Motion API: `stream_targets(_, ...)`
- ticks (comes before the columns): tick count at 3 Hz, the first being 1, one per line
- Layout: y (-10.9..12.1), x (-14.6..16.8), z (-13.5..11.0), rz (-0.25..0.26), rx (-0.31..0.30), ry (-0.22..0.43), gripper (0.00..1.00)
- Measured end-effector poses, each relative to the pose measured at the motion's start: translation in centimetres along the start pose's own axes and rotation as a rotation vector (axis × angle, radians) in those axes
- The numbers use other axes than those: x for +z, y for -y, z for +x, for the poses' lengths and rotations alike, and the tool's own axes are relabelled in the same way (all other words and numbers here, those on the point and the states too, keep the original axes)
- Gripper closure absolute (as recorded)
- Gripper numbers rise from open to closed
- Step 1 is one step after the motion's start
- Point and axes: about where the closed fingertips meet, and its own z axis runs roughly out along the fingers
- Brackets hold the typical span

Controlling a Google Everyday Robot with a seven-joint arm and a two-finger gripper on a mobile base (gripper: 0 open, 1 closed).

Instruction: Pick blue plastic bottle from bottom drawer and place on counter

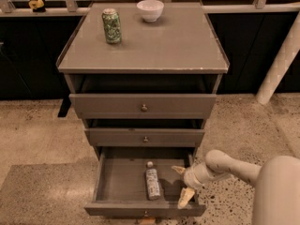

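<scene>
The blue plastic bottle [152, 182] lies on its side in the open bottom drawer [117, 186], white cap pointing to the back. My gripper [182, 183] hangs over the drawer's right part, just right of the bottle and not touching it. Its two cream fingers are spread apart, one [178, 170] toward the back and one [185, 197] toward the drawer front. It holds nothing. The counter [159, 43] is the grey-brown top of the cabinet above.
A green patterned can [111, 26] stands on the left part of the counter and a white bowl [150, 10] at the back. The two upper drawers [143, 107] are pulled out a little. A white pole [280, 64] leans at the right. My arm [243, 170] comes in from the lower right.
</scene>
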Motion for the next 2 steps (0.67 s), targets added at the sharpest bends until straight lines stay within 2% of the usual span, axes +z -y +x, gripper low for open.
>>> stream_targets(1,4.2,4.6,0.0,-0.031,0.052,0.03,0.0)
stream_targets(2,8.1,3.7,0.0,0.034,0.036,0.024,0.0)
